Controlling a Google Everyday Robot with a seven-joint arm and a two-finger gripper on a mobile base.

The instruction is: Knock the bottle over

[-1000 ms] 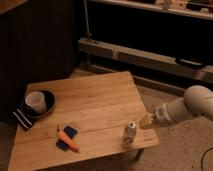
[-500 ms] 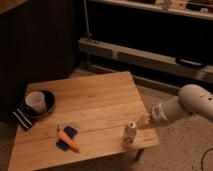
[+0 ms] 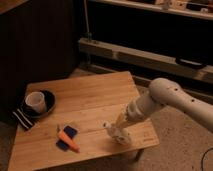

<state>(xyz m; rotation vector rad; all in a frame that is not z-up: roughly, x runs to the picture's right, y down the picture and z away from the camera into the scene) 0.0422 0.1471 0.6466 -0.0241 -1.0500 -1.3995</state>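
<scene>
The bottle is lying tilted, near the front right corner of the wooden counter, its capped end pointing left and its body angled well off upright. Right against it, on its right side, the pincer is sitting well above the counter; whether its fingers are spread or closed I cannot tell, since they are merging with the pale bottle. The white arm is reaching in from the right of the bottle, sloping down toward it.

Judging by that lean, the push itself is under way or nearly finished: the bottle is tipping or already down. What the next move calls for, I think, is a short follow-through leftward so it settles flat, then a lift clear without rolling it off the edge.

Left of the bottle an orange-and-blue tool is lying on the wood. Farther back and left, a white cup is resting in a dark bowl, with a striped cloth beside it.
</scene>
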